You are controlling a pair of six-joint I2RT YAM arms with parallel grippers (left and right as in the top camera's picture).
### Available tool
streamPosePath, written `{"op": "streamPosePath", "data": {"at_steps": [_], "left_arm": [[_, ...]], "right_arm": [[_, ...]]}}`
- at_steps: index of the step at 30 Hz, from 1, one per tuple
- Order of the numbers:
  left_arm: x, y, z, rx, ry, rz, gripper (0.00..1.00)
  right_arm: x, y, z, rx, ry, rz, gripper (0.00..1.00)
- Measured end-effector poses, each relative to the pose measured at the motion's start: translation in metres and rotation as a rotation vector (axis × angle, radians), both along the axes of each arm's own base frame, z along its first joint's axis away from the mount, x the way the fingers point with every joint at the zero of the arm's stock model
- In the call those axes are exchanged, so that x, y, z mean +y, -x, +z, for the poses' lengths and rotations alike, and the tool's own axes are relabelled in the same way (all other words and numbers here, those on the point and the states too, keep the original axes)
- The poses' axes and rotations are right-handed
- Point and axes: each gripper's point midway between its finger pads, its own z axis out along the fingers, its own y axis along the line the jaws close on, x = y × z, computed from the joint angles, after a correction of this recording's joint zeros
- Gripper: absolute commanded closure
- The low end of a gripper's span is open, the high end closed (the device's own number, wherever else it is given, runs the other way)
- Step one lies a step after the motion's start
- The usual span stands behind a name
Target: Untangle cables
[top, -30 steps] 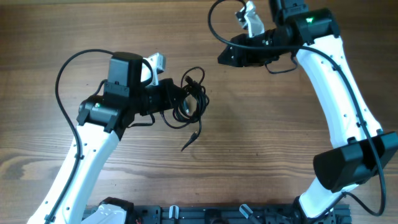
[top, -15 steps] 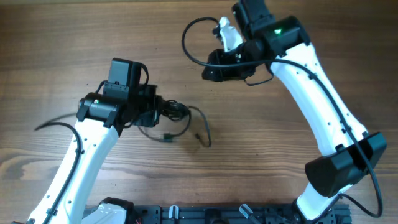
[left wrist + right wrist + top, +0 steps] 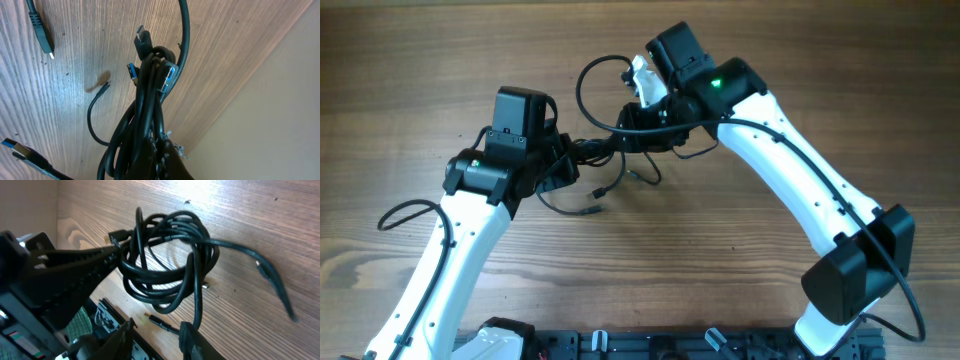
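Judging by the knot, little is undone: the cables (image 3: 147, 100) remain one tight coil bunched right at the left end effector (image 3: 578, 155), which is pressed together on the bundle over the counter (image 3: 770, 60), with only a few plug ends trailing loose near it. The right end effector (image 3: 156, 330) is just beside the left one, its fingers spread, one strand passing a finger but apparently unpinched. Freeing every cord from the coil is still left.
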Motion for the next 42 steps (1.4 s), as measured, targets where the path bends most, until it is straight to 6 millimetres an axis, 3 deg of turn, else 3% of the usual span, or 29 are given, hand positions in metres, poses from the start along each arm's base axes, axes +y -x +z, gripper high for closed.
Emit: {"op": "streamPosePath", "data": {"at_steps": [6,14,26,29,32,38,42], "left_arm": [[0.003,-0.001,0.0,-0.002,-0.006,0.023,0.96],[0.005,-0.002,0.0,-0.005,-0.017,0.031,0.96],[0.006,-0.003,0.001,-0.011,-0.017,0.036,0.96],[0.005,-0.004,0.001,-0.012,-0.016,0.036,0.96],[0.005,-0.003,0.001,-0.011,-0.014,0.034,0.96],[0.003,-0.002,0.001,-0.006,-0.003,0.025,0.96],[-0.003,-0.001,0.001,-0.001,0.023,0.007,0.96]], "right_arm": [[0.02,0.013,-0.016,0.032,0.013,-0.021,0.73],[0.021,-0.001,-0.046,0.01,0.028,-0.112,0.72],[0.031,-0.037,-0.033,-0.118,-0.028,-0.212,0.73],[0.034,-0.043,-0.029,-0.14,-0.049,-0.229,0.83],[0.036,-0.047,-0.026,-0.154,-0.064,-0.244,0.85],[0.05,-0.054,-0.043,-0.163,-0.062,-0.25,0.84],[0.065,-0.048,-0.046,-0.167,-0.078,-0.23,0.8]]}}
